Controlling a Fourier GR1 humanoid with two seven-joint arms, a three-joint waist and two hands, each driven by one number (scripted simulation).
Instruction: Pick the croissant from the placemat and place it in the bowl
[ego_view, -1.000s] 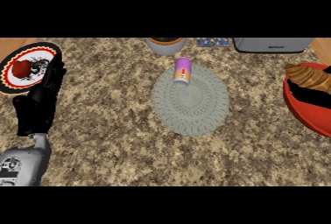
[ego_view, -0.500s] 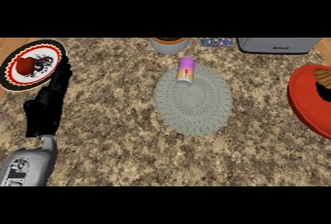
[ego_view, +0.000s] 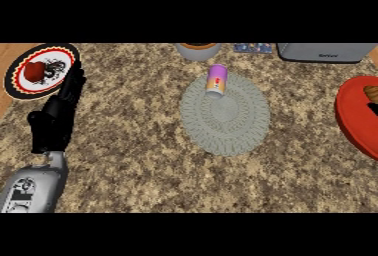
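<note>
1. The left hand (ego_view: 53, 122) shows at the left side of the head view, above its grey forearm (ego_view: 31, 189). Its black fingers (ego_view: 72, 89) are stretched out straight and close together, pointing up towards the plate; they hold nothing, and whether their tips touch the plate's rim cannot be told.
2. Only a small part of the right hand shows in this view, at the right edge.
3. The croissant (ego_view: 371, 93) is a brown piece at the right edge of the view, lying inside the red bowl (ego_view: 351, 120); only a small part of it shows, with the black right hand just below it.
4. The bowl is smooth, glossy and round, and is cut off by the right edge.
5. The placemat (ego_view: 225, 116) is a pale grey-green oval with a woven, ringed texture, lying flat in the middle of the speckled brown granite tabletop (ego_view: 148, 165).
6. A small cylindrical bottle (ego_view: 216, 81), purple with an orange band and a white end, stands upright at the placemat's upper edge.
7. The plate (ego_view: 40, 70) at upper left is round, with a black and red rim, a white centre and a red item on it.
8. Along the far edge stand a grey cup (ego_view: 198, 50) with a brown rim, a small blue patterned object (ego_view: 253, 48) and a grey appliance (ego_view: 327, 52).
</note>
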